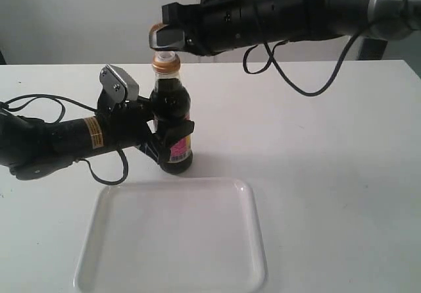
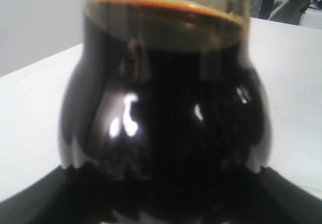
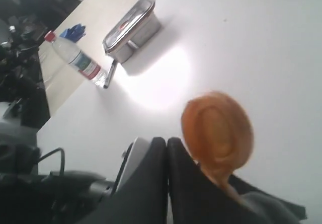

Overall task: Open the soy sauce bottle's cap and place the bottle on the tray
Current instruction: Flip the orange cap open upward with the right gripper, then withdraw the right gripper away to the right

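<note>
The soy sauce bottle (image 1: 172, 118) stands upright on the white table just behind the white tray (image 1: 197, 240), apart from it. My left gripper (image 1: 170, 137) is shut on the bottle's belly; in the left wrist view the dark bottle (image 2: 166, 108) fills the frame between the black fingers (image 2: 37, 199). The golden-orange cap (image 1: 156, 27) is flipped up off its collar (image 1: 165, 63). My right gripper (image 1: 161, 32) hovers at the bottle top. Its fingers (image 3: 153, 178) are pressed together with nothing between them. The cap (image 3: 217, 128) leans against their outer side.
Black cables (image 1: 39, 102) trail over the table at the left. Far off in the right wrist view lie a plastic water bottle (image 3: 75, 58), a metal box (image 3: 132, 27) and a dark pen-like object (image 3: 109, 74).
</note>
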